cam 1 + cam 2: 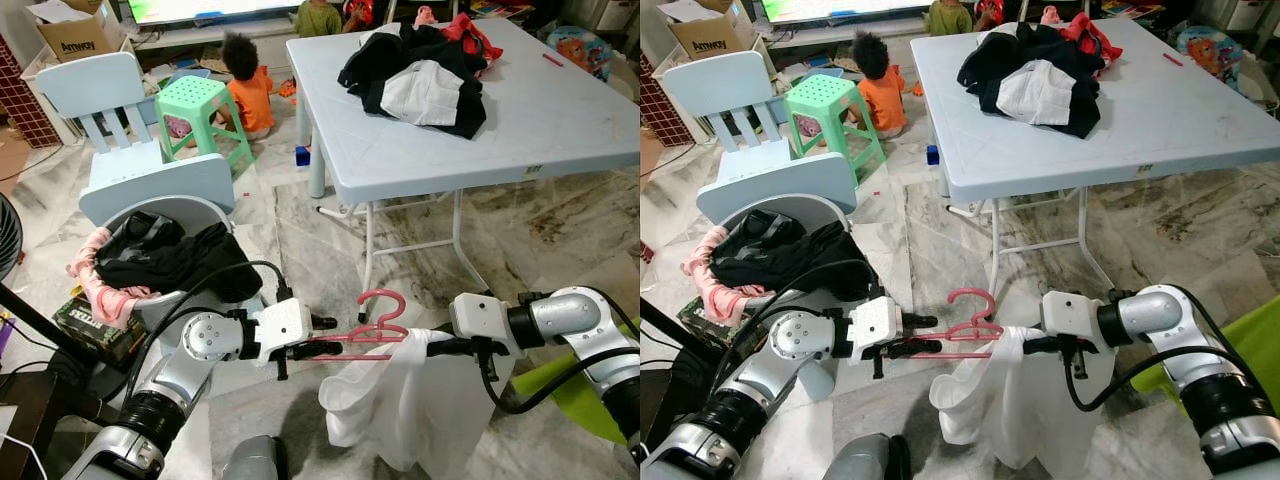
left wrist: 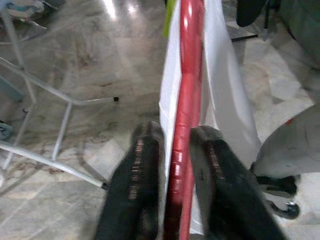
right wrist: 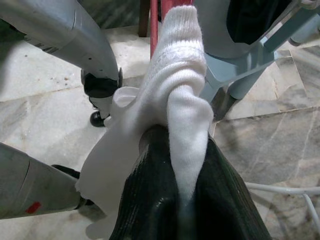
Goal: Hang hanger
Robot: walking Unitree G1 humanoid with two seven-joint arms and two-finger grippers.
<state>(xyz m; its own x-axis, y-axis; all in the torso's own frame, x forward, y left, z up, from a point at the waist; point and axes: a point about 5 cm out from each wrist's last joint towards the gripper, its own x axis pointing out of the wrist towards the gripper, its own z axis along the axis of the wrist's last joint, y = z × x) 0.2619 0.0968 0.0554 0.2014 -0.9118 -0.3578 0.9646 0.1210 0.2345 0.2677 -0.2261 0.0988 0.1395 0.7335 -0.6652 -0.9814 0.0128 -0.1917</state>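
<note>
In your left eye view, both arms reach inward at low height over the marble floor [image 1: 560,230]. The left gripper [image 1: 318,348] points toward the right one and has its fingers apart around one end of the pink hanger [image 1: 375,322], which lies roughly level between the two arms with its hook up. The right gripper [image 1: 440,346] points back at it, its fingers closed on the white garment [image 1: 400,400] that is draped over the hanger's other end and hangs down toward the floor. To your left, a round basket [image 1: 165,305] holds dark clothes [image 1: 175,262] with a pink cloth [image 1: 95,280] spilling over its edge. A pale blue child's chair [image 1: 120,130] and a green stool [image 1: 200,105] stand behind it, and a child in an orange top [image 1: 250,90] sits on the floor. The worktop [image 1: 560,120] carries a heap of black, white and red clothing [image 1: 425,75].

Your right eye view gives the same layout: hanger [image 1: 965,322] between the grippers, garment [image 1: 1010,405] hanging below.

In your left wrist view, the two black fingers [image 2: 137,185] stand a little open on either side of the hanger's bar [image 2: 185,120], with the white garment [image 2: 225,100] just beyond.

In your right wrist view, the gripper's fingers [image 3: 150,200] press together on a fold of white fabric [image 3: 175,100], and the hanger's bar [image 3: 157,20] runs on past it.
</note>
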